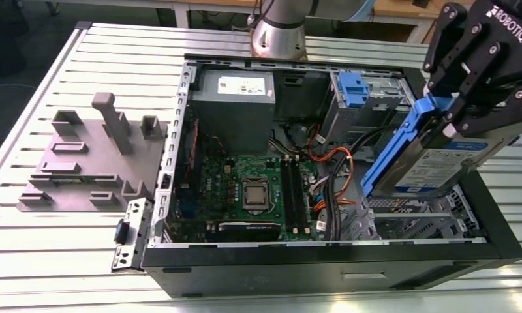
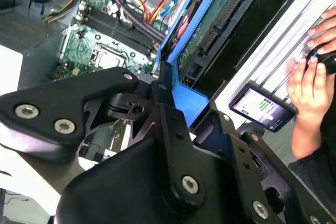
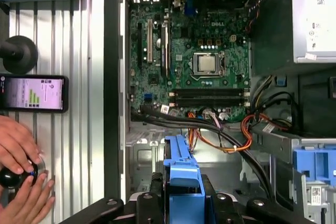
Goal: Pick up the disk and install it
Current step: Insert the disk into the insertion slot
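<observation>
The disk [image 1: 435, 163] is a silver drive with a white-and-blue label and a blue side frame. It hangs tilted, edge down, over the open computer case [image 1: 331, 268] at the exterior view's right. My gripper [image 1: 459, 117] is shut on its upper end. In the second wrist view the black fingers [image 2: 167, 109] clamp the blue frame [image 2: 185, 94], and the drive's green circuit board [image 2: 210, 30] faces the camera. In the first wrist view the framed disk [image 3: 181, 169] hangs above the drive bay floor, beside orange and black cables [image 3: 231, 140].
The case holds a motherboard [image 1: 243, 189], a grey power supply box [image 1: 235, 98] and a blue bracket [image 1: 352, 88]. A grey fixture [image 1: 96, 156] stands on the slatted table at the exterior view's left. A person's hands [image 3: 21, 166] and a phone [image 3: 34, 93] lie beside the case.
</observation>
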{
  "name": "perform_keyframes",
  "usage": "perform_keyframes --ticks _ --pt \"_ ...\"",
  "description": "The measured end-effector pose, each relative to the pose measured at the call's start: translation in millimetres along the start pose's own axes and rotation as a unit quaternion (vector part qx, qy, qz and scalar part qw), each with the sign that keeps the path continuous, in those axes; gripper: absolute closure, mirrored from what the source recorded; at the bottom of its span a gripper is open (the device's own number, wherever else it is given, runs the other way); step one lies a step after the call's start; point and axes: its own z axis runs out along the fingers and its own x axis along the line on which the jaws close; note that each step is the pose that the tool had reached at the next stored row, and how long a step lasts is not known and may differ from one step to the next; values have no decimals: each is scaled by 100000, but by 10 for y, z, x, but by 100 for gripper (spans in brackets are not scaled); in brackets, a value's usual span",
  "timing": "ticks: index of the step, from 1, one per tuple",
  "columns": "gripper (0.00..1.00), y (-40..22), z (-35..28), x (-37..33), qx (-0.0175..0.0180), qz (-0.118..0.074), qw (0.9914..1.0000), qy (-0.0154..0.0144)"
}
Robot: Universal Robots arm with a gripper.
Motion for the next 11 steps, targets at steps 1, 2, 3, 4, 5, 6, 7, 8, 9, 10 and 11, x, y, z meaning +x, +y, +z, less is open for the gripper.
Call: perform_keyframes --ticks 1,2,3,4,5,6,7,8,9,10,11 --pt "63 -20 5 0 -2 1 100000 -3" --pt "63 -34 12 0 -4 -1 100000 -11" --pt "63 -43 19 4 -5 -1 100000 0" --pt "63 -49 27 11 -6 -4 100000 3" --pt "63 -54 37 18 -5 -12 100000 -3" --pt "63 -59 44 27 -5 -23 100000 5" --pt "63 -68 51 34 -5 -25 100000 -2" --pt "63 -80 59 39 -3 -23 100000 -14" --pt "63 -93 67 42 -4 -26 100000 -14" --pt "63 -107 75 45 -5 -26 100000 -6" --pt "63 -119 83 46 -4 -23 100000 -6"
